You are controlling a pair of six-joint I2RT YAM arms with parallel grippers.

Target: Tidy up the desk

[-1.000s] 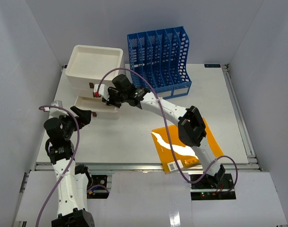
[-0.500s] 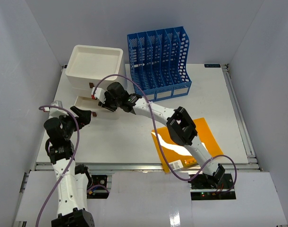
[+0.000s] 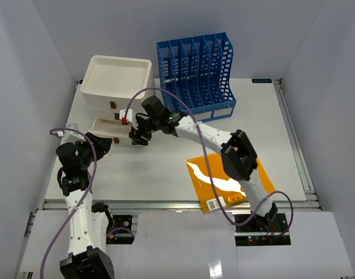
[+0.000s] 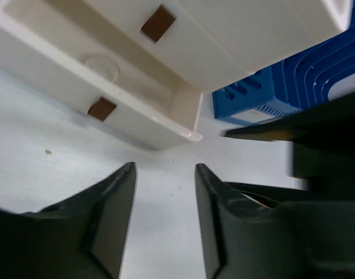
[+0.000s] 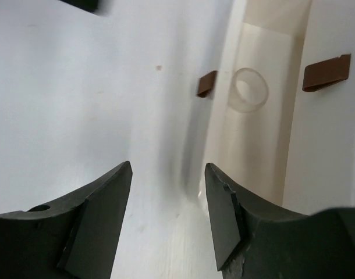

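The desk is a white tabletop. At its far left stands a white drawer unit, its bottom drawer pulled out. A clear ring lies inside that drawer. My right gripper hovers just off the drawer's right front corner. In the right wrist view the right gripper is open with nothing between its fingers. My left gripper sits just in front of the drawer. In the left wrist view the left gripper is open and empty, pointing at the drawer.
A blue file rack stands at the back centre. An orange book lies at the near right, partly under the right arm. The right arm fills the right side of the left wrist view. Brown pull tabs mark the drawer fronts.
My right gripper has moved only a little toward the near side. The left arm has shifted only slightly.
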